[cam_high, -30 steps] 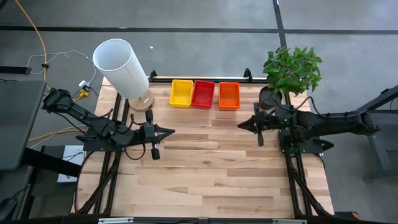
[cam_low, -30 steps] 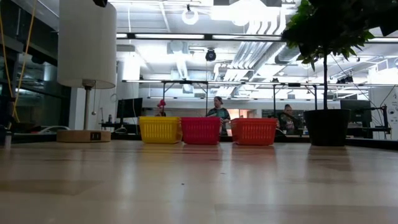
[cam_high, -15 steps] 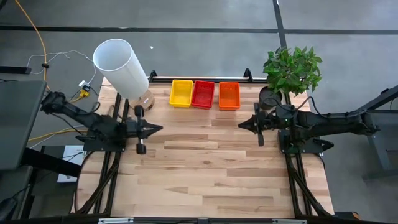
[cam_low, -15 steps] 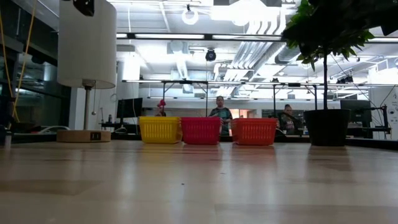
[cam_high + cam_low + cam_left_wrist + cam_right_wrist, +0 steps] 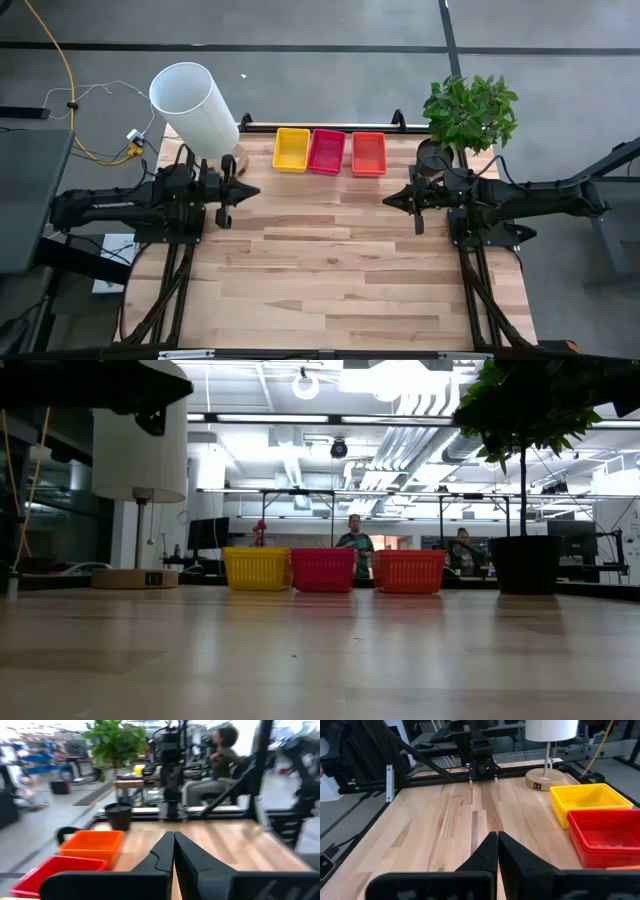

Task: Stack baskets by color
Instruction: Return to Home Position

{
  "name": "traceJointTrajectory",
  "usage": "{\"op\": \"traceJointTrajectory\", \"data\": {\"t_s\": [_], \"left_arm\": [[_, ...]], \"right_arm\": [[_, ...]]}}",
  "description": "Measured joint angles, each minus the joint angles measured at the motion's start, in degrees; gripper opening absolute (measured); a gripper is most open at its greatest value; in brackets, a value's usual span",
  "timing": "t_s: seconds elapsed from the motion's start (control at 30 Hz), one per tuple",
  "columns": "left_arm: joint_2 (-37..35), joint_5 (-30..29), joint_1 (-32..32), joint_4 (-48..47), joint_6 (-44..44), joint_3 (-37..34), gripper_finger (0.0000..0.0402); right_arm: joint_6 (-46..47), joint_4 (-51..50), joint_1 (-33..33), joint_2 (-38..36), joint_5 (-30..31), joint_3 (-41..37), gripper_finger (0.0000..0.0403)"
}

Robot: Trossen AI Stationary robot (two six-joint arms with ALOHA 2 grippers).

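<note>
Wooden table (image 5: 330, 270) under bright office lights, people seated at desks far behind. Along the far edge sits a neat row: yellow basket (image 5: 291, 149), red basket (image 5: 328, 151) touching it, orange basket (image 5: 368, 153) just beside the red. A white lamp (image 5: 195, 108) stands at the yellow end and a potted plant (image 5: 470, 110) at the orange end. The left gripper (image 5: 252, 190) hangs near the lamp's base, well apart from the baskets, fingers pressed together, nothing held. Across the table, the right gripper (image 5: 388, 201) points back at it, fingers likewise closed tip to tip and empty (each wrist view shows them meeting).
</note>
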Motion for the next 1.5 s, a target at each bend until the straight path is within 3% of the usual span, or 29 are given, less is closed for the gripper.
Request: {"op": "traceJointTrajectory", "data": {"t_s": [0.13,0.33,0.67,1.1,1.2,1.33,1.5], "left_arm": [[-2.7,0.0,-1.2,2.3,-3.1,-3.4,0.0],[-11.5,-9.9,-7.1,2.1,-3.8,-9.1,0.0],[-25.3,-12.4,-11.6,-6.0,-4.0,-14.1,0.0],[-23.5,-13.4,-11.6,-7.3,-5.9,-16.3,0.0],[-22.7,-13.2,-11.6,-7.3,-6.2,-16.3,0.0],[-22.2,-13.2,-11.6,-7.3,-6.2,-16.3,0.0],[-22.2,-13.2,-11.6,-7.3,-6.2,-16.3,0.0]], "right_arm": [[0.6,-0.6,0.0,0.0,0.7,0.0,0.0],[0.8,-0.6,0.0,0.0,0.7,0.0,0.0],[1.3,-0.8,0.0,0.0,0.7,0.0,0.0],[0.8,-7.3,-0.7,-1.3,1.5,0.0,0.0],[0.6,-12.9,-2.7,-4.4,3.1,0.0,0.0],[0.8,-17.0,-4.7,-10.6,0.8,0.0,0.0],[0.5,-14.8,-4.2,-18.8,0.7,-3.5,0.0]]}}
